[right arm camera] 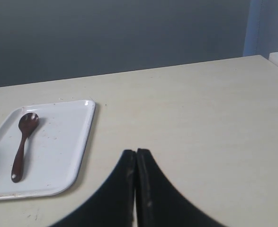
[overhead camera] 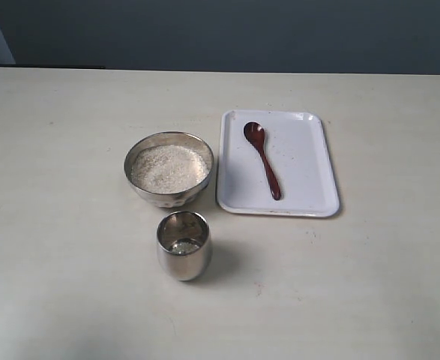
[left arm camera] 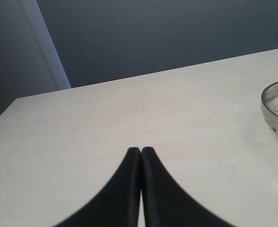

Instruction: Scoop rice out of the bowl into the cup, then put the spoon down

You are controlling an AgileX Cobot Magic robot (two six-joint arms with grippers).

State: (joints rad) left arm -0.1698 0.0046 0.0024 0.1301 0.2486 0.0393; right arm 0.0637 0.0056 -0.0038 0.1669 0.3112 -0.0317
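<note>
Spoon (overhead camera: 265,163) on the tray (overhead camera: 309,172) looks light, stiff and slim; we judge mid-handle the best hold. Left gripper (left arm camera: 141,150) and right gripper (right arm camera: 136,152) are closed, empty.

No writing, label, brand, number or sign can be read in any view. The steel bowl (overhead camera: 167,199), the cup (overhead camera: 184,259), the spoon (overhead camera: 264,161) and the white tray (overhead camera: 303,166) on the counter (overhead camera: 70,225) show only plain surfaces.
</note>
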